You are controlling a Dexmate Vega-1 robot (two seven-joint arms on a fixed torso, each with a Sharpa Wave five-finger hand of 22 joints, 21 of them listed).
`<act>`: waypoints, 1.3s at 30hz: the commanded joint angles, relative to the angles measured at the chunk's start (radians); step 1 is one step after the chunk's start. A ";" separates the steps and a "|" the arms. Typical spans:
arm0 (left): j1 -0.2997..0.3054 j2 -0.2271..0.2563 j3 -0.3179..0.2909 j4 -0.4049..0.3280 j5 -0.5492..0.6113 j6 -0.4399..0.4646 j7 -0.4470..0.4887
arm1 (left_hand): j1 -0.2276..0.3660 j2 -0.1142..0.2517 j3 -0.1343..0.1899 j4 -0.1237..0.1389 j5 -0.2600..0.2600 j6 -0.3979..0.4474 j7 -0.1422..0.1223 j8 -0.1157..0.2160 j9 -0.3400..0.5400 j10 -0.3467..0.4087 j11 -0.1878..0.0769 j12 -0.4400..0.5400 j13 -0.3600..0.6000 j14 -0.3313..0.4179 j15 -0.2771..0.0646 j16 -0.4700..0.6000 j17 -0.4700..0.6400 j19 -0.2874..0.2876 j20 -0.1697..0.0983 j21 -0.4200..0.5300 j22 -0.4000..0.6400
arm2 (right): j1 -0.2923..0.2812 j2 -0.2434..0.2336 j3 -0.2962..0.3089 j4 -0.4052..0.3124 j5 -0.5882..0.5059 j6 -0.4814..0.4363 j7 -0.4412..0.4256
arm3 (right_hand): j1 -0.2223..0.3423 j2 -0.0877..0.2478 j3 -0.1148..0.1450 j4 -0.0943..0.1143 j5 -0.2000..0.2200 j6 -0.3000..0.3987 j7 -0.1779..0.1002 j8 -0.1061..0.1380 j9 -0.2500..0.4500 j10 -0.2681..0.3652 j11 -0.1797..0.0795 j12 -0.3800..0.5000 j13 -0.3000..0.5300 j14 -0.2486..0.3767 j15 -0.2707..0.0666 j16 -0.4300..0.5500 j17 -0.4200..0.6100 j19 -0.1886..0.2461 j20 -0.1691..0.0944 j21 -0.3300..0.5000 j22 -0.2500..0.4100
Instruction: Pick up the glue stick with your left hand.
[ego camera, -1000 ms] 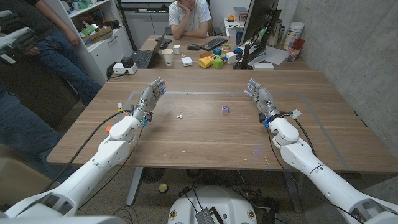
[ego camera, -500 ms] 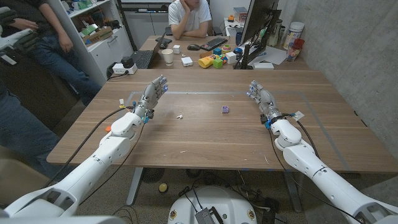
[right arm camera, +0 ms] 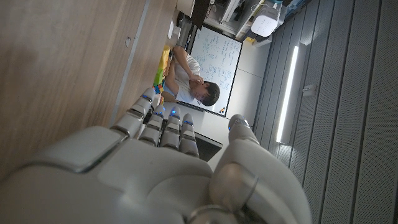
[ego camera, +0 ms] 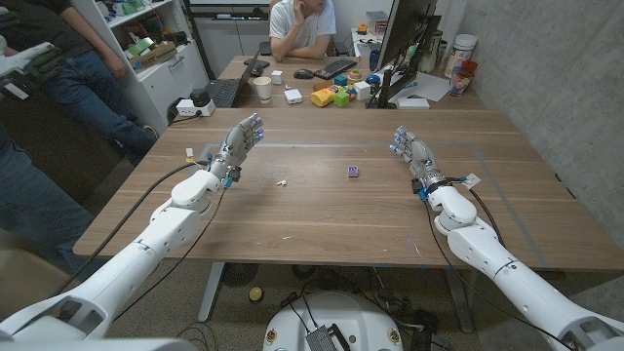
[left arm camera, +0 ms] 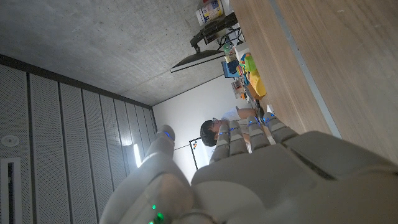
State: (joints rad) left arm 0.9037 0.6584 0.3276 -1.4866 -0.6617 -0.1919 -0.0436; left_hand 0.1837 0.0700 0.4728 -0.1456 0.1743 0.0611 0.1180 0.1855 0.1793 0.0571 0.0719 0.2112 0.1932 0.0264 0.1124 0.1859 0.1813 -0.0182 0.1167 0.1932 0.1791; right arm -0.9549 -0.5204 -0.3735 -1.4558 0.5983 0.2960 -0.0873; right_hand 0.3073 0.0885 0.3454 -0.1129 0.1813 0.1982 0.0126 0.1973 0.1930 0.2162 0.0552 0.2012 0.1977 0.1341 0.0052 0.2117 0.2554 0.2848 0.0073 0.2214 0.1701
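Note:
A small purple object [ego camera: 353, 172] lies near the middle of the wooden table [ego camera: 322, 229]. My left hand [ego camera: 239, 146] stands over the table's left part with its fingers stretched out and apart, holding nothing, well to the left of the purple object. My right hand [ego camera: 409, 151] stands at the right with its fingers extended, holding nothing, a short way right of the object. The left wrist view shows the palm side of my left hand [left arm camera: 280, 168]. The palm side of my right hand [right arm camera: 155, 162] appears in the right wrist view.
A tiny white scrap [ego camera: 281, 181] lies between my left hand and the purple object. Behind my table is a desk [ego camera: 292, 73] with a laptop [ego camera: 222, 90], a cup [ego camera: 262, 89], coloured blocks [ego camera: 331, 95] and a monitor [ego camera: 402, 39]. A person [ego camera: 300, 24] sits there; another person [ego camera: 68, 68] stands at the left.
My left hand has crept a little forward and up over the table. My right hand has shifted slightly right. The purple object has not moved.

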 commanded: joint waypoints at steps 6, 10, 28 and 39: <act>0.130 0.135 -0.089 -0.229 -0.018 0.109 0.099 | 0.026 0.007 0.015 -0.006 0.011 0.009 0.011 0.011 0.002 0.008 0.015 0.006 0.003 0.010 0.011 0.009 0.002 0.010 0.012 0.011 0.002 | 0.022 -0.010 0.002 0.009 -0.001 -0.011 0.012 | 0.004 0.006 0.000 -0.005 0.006 0.007 0.002 0.004 0.001 0.008 -0.002 0.002 0.001 0.004 0.002 0.005 -0.001 0.000 0.006 -0.004 0.001; 0.165 0.169 -0.110 -0.275 -0.003 0.123 0.122 | 0.037 0.012 0.021 -0.011 0.013 0.010 0.012 0.011 0.002 0.011 0.017 0.007 0.003 0.018 0.013 0.011 0.002 0.022 0.019 0.015 0.002 | 0.021 -0.012 0.000 0.003 -0.004 -0.012 0.012 | 0.003 0.007 0.000 -0.006 0.006 0.007 0.001 0.004 0.001 0.009 -0.001 0.002 0.001 0.004 0.001 0.005 -0.002 0.000 0.007 -0.005 0.001; 0.323 0.361 -0.230 -0.468 0.099 0.237 0.188 | 0.120 0.044 0.066 -0.034 0.030 0.002 0.020 0.012 0.003 0.013 0.020 0.006 0.004 0.029 0.029 0.011 0.002 0.041 0.063 0.017 0.003 | 0.002 -0.025 0.009 -0.028 -0.011 -0.009 -0.003 | 0.002 0.008 -0.002 -0.007 0.006 0.007 0.000 0.004 0.001 0.009 -0.003 0.002 0.001 0.003 0.001 0.005 -0.005 -0.001 0.007 -0.010 0.001; 0.476 0.440 -0.368 -0.601 0.186 0.362 0.258 | 0.197 0.066 0.105 -0.041 0.042 0.006 0.021 0.017 0.004 0.022 0.023 0.009 0.005 0.045 0.034 0.013 0.002 0.051 0.081 0.017 0.003 | 0.003 -0.022 0.007 -0.027 -0.011 -0.009 -0.003 | 0.002 0.009 -0.003 -0.008 0.006 0.008 0.000 0.004 0.001 0.010 -0.003 0.002 0.001 0.004 0.001 0.005 -0.006 -0.003 0.007 -0.012 0.001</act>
State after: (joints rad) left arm 1.2045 0.9873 0.1140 -1.9241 -0.5535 0.0531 0.1496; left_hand 0.3505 0.1291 0.5613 -0.1856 0.2073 0.0663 0.1231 0.1964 0.1793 0.0747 0.0893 0.2149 0.1931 0.0572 0.1425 0.1930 0.1816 0.0292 0.1869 0.2073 0.1789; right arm -0.9491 -0.5425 -0.3669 -1.4784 0.5899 0.2856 -0.0864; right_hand 0.3073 0.0885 0.3410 -0.1172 0.1813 0.1982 0.0126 0.1973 0.1929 0.2161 0.0552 0.2012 0.1975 0.1341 0.0052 0.2117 0.2460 0.2812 0.0109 0.2107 0.1699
